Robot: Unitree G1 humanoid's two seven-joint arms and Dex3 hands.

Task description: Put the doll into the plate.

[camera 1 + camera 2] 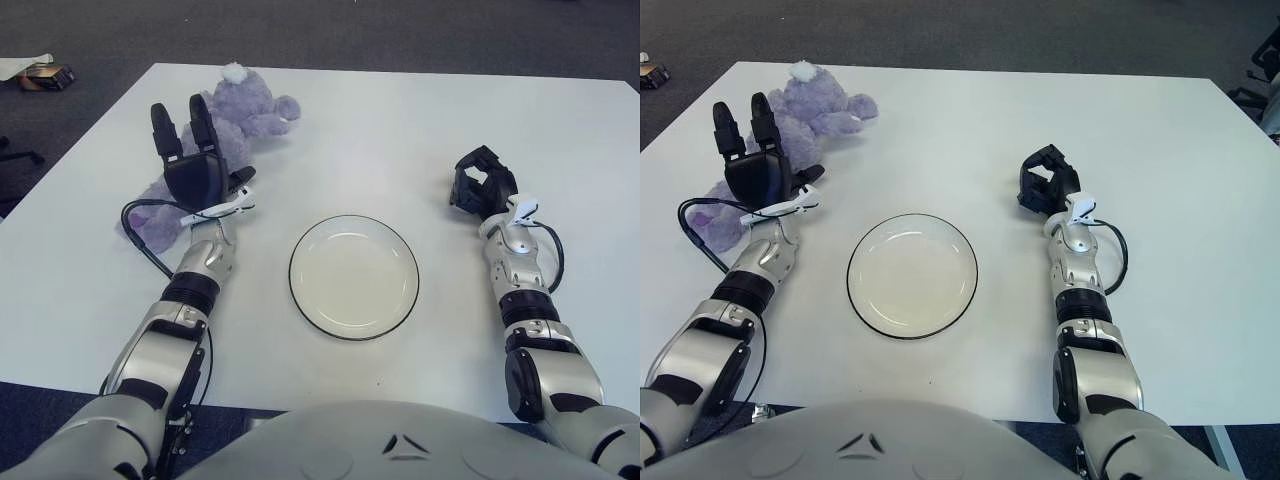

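From my remote seat, I see the purple doll (pixel 238 118) lying on the white table (pixel 400 130) at its far left, directly behind and partly hidden by my left hand (pixel 195 165). That hand is raised in front of the doll with its fingers (pixel 160 125) spread upward, gripping nothing; I cannot tell whether it touches the doll. The plate (pixel 354 277), white with a dark rim, sits at the table's centre and holds nothing. My right hand (pixel 482 188) shows to the plate's right, fingers curled, holding nothing.
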